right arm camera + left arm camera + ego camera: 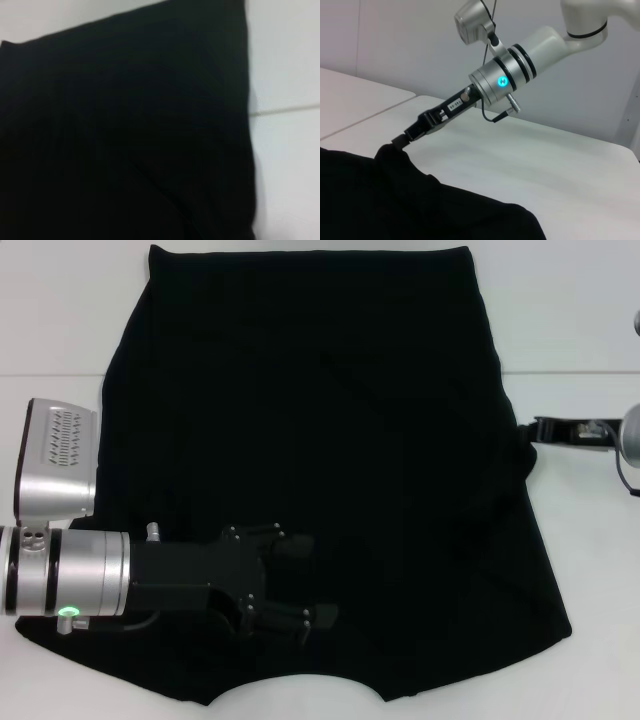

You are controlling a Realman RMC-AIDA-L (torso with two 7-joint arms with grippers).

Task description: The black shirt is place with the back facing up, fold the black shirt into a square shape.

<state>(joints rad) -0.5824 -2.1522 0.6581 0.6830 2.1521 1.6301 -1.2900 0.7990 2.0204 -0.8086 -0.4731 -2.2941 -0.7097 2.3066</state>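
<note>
Your large matte black fabric shirt (330, 460) lies spread on the white table (50, 320), sleeves seemingly tucked in, no square yet. Left gripper (290, 585) hovers unclenched over its near part. Right gripper (400, 141) pinches the side edge.

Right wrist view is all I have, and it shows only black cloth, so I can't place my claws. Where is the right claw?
Observer: The right claw is at the shirt's right side edge, about midway along it.
Operator: Is it holding cloth?
Observer: It seems so. The left wrist view shows the edge pulled up into a peak at its tip.
Operator: And the left claw?
Observer: The left claw is open, over the shirt near the neckline end, the end closest to the robot.
</note>
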